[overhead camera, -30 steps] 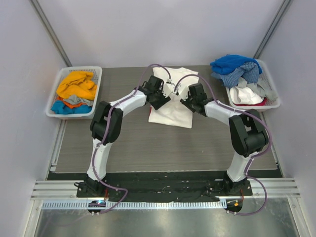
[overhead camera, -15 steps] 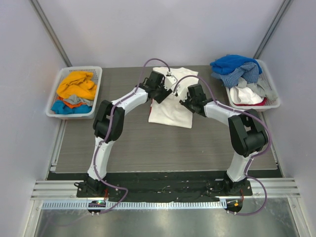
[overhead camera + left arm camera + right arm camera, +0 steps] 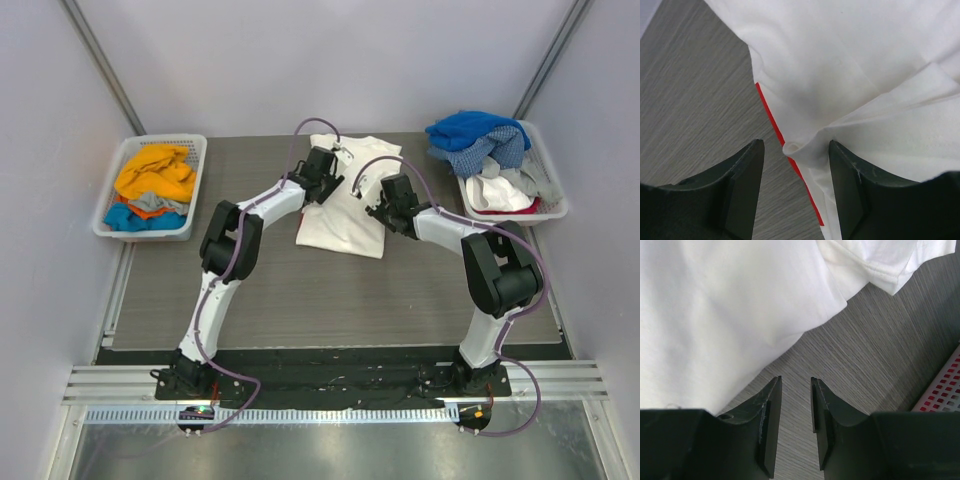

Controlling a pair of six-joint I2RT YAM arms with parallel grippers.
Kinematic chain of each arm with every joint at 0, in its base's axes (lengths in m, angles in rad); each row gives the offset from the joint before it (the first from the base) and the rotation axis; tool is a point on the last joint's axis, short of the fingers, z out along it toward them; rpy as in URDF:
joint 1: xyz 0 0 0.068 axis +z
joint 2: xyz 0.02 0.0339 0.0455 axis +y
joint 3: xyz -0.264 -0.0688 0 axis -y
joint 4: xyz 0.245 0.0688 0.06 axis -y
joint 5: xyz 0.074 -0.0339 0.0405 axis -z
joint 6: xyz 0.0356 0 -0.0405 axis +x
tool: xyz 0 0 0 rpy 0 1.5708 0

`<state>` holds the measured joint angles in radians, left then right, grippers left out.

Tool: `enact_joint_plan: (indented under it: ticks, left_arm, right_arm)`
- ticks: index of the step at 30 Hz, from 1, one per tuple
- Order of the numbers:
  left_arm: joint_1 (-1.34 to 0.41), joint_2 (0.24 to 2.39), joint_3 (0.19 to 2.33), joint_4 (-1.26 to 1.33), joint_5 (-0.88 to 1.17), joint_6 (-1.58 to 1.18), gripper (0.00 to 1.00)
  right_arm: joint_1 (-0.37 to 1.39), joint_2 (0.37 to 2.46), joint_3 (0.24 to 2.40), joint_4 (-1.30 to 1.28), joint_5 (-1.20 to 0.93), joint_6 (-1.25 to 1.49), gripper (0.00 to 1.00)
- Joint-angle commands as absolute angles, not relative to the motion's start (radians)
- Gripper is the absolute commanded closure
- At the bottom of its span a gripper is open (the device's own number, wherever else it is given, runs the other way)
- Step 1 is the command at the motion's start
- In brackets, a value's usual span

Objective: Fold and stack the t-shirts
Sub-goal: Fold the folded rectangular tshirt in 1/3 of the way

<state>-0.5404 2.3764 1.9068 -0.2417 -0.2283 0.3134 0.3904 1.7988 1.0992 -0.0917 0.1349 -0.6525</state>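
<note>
At the far middle of the grey wood-grain table (image 3: 250, 290), a large white cotton t-shirt (image 3: 345, 215) lies partly folded. The left gripper (image 3: 795, 150) stands open astride the shirt's rolled edge, not clamping it. The right gripper (image 3: 796, 385), open only narrowly and holding nothing, hovers over bare table beside the hem. Nothing appears stacked; crumpled orange shirts (image 3: 155, 172) and blue shirts (image 3: 475, 128) fill the two white slatted plastic baskets (image 3: 200, 170).

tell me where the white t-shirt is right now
In the top view the white t-shirt lies on the table, far centre, between the left gripper and the right gripper.
</note>
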Motion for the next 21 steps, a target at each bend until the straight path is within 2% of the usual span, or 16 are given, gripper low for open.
enact_joint_plan:
  ticks: [1, 6, 11, 17, 19, 21]
  left_arm:
    - [-0.532, 2.375, 1.988, -0.166, -0.351, 0.288, 0.41]
    - [-0.532, 2.306, 1.988, -0.198, -0.341, 0.267, 0.39]
    - [-0.532, 2.195, 1.893, -0.213, -0.302, 0.258, 0.36]
    - [-0.532, 1.99, 1.663, -0.247, -0.232, 0.279, 0.29]
    - [-0.532, 1.922, 1.579, -0.267, -0.171, 0.293, 0.27]
    - [-0.532, 1.893, 1.517, -0.311, -0.12, 0.307, 0.27]
  right_arm:
    - [0.396, 1.787, 1.097, -0.049, 0.152, -0.653, 0.64]
    - [0.399, 1.767, 1.092, -0.061, 0.15, -0.643, 0.64]
    - [0.417, 1.73, 1.071, -0.083, 0.156, -0.63, 0.62]
    - [0.477, 1.628, 0.994, -0.11, 0.17, -0.614, 0.5]
    - [0.508, 1.586, 0.976, -0.12, 0.179, -0.607, 0.42]
    - [0.529, 1.566, 0.96, -0.133, 0.189, -0.6, 0.41]
